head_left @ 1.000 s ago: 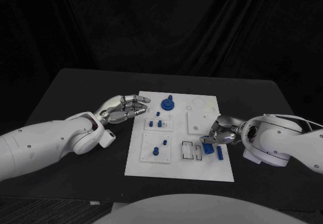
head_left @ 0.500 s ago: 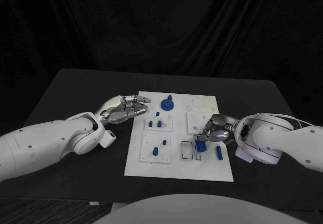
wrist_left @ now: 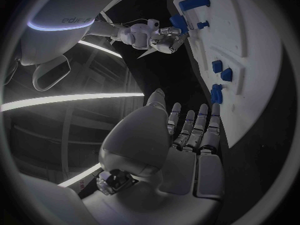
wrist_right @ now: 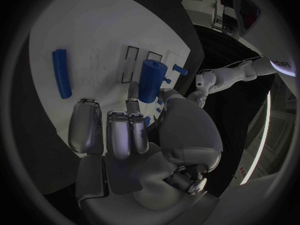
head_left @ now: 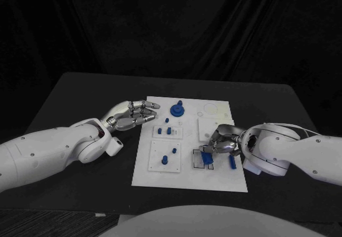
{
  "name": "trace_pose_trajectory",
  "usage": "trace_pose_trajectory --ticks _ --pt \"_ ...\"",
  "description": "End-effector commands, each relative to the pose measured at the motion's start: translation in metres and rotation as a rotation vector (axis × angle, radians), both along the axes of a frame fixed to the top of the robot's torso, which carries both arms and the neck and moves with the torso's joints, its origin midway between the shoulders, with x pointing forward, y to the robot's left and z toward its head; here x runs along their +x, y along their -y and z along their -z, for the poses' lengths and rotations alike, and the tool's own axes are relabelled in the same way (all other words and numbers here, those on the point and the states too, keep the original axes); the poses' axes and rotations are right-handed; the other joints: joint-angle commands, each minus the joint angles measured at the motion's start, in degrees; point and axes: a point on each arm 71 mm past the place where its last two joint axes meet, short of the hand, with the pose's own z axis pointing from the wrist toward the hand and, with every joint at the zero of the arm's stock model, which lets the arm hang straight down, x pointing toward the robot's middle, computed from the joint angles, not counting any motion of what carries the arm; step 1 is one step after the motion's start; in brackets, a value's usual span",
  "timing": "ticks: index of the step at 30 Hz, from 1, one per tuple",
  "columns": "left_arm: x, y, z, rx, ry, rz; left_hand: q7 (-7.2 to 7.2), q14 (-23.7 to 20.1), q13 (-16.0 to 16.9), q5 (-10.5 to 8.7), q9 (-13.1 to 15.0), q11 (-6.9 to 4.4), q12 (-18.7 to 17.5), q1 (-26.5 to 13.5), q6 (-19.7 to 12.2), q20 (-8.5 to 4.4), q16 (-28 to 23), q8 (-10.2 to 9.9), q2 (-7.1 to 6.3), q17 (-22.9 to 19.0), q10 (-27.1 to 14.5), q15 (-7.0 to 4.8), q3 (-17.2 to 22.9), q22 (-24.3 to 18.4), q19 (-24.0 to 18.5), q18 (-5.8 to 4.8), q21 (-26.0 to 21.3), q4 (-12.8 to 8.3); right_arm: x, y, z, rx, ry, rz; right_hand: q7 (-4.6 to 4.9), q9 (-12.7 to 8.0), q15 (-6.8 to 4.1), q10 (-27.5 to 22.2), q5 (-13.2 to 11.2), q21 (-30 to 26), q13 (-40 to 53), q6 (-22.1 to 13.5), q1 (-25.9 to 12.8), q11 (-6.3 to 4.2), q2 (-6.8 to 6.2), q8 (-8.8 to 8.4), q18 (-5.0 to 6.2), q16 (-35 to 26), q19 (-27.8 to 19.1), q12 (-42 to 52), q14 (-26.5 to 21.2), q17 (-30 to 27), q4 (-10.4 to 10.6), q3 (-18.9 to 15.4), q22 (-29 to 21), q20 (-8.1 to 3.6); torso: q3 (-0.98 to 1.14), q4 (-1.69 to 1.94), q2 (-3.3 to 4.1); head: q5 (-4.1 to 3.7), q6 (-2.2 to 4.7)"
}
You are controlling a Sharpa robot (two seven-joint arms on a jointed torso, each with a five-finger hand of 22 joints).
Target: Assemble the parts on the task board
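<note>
Dim scene against black drapes; the white task board (head_left: 189, 173) is the brightest area at centre. Wrist views bend straight edges into curves, with bright ceiling light strips at their rims

Task board (head_left: 187, 177) mid-table, betw. both hands. Left hand (head_left: 131, 115) just off board's left edge, near far end. Right hand (head_left: 222, 140) over board's right side, holding cylinder (head_left: 206, 157) above slots (head_left: 202, 160); bar (head_left: 233, 162) beside.
</note>
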Motion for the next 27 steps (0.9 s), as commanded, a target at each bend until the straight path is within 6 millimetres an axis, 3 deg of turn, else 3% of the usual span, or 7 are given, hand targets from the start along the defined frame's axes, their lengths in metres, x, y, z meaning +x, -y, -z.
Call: trace_pose_trajectory --ticks 1,9,13,23,26,27 --pt "-0.0006 0.0020 0.0000 -0.015 -0.004 0.012 -0.03 0.4 0.1 0.21 -0.1 -0.01 0.2 0.6 -0.5 0.07 0.3 0.1 -0.07 -0.1 -0.2 -0.02 0.0 -0.1 0.3 -0.35 0.2 -0.4 -0.0005 -0.0024 0.0011 -0.005 0.003 -0.010 -0.06 0.0 -0.03 6.2 0.7 -0.3 15.1 -0.4 0.5 0.11 0.86 -0.32 0.30 -0.2 -0.3 0.3 4.7 7.8 -9.6 9.9 9.9 -0.01 -0.02 0.05 -0.03 -0.05 -0.01" --pt "-0.0001 0.0015 0.0009 -0.013 -0.006 0.010 -0.03 0.4 0.1 0.23 -0.1 0.00 0.2 0.6 -0.5 0.07 0.3 0.1 -0.03 -0.1 -0.2 -0.01 0.0 -0.1 0.3 -0.37 0.2 -0.4 -0.0018 -0.0070 0.0028 -0.011 -0.009 -0.029 -0.09 0.3 -0.01 6.2 -0.9 -0.5 15.1 -0.3 -0.1 0.10 1.00 -0.42 0.33 -0.2 -0.3 0.3 4.7 7.7 -9.6 9.9 9.9 0.04 -0.06 0.04 -0.03 0.18 -0.01" --pt "-0.0003 0.0010 0.0011 -0.013 -0.007 0.010 -0.02 0.4 0.1 0.24 -0.1 0.00 0.3 0.6 -0.5 0.07 0.3 0.0 0.00 -0.1 -0.3 0.00 0.0 -0.1 0.3 -0.38 0.2 -0.4 -0.0027 -0.0091 0.0038 -0.018 -0.021 -0.041 -0.17 0.7 -0.06 6.2 -3.4 -0.3 15.1 -0.2 -0.5 0.04 1.07 -0.47 0.30 -0.1 -0.2 0.3 4.8 7.9 -9.8 9.8 9.9 0.04 -0.09 0.07 -0.02 0.26 -0.01" --pt "-0.0008 0.0007 0.0016 -0.012 -0.010 0.010 -0.02 0.4 0.1 0.24 -0.1 0.00 0.3 0.6 -0.5 0.07 0.3 0.0 0.00 -0.1 -0.3 0.00 0.0 -0.1 0.3 -0.38 0.2 -0.4 -0.0039 -0.0105 0.0075 -0.048 -0.052 -0.055 0.03 1.4 0.14 6.2 -17.9 -0.3 15.1 -0.1 -3.3 0.21 1.79 -1.35 0.27 0.0 -0.1 0.3 4.8 8.0 -8.2 7.6 10.0 0.18 -0.05 0.12 -0.07 0.32 -0.01" --pt "-0.0009 0.0008 0.0017 -0.012 -0.011 0.010 0.02 0.4 0.0 0.32 -0.1 0.02 0.3 0.6 -0.5 0.07 0.3 0.0 0.11 -0.1 -0.3 0.02 0.1 -0.1 0.3 -0.40 0.2 -0.4 -0.0039 -0.0103 0.0081 -0.059 -0.054 -0.058 0.10 1.5 0.17 6.2 -20.0 -0.4 15.1 0.0 -3.8 0.28 1.91 -1.53 0.28 0.0 -0.1 0.3 4.8 7.9 -7.9 7.1 10.0 0.22 -0.04 0.10 -0.08 0.33 -0.01" --pt "-0.0009 0.0009 0.0018 -0.012 -0.011 0.011 0.02 0.4 0.0 0.32 -0.1 0.02 0.3 0.6 -0.5 0.07 0.3 0.0 0.11 -0.1 -0.3 0.02 0.1 -0.1 0.3 -0.40 0.2 -0.4 -0.0038 -0.0102 0.0083 -0.063 -0.054 -0.059 0.17 1.6 0.24 6.2 -22.3 -0.3 15.1 0.1 -4.6 0.34 1.94 -1.61 0.27 0.1 -0.1 0.3 4.8 7.9 -7.3 6.4 10.0 0.27 -0.04 0.07 -0.08 0.35 -0.01"
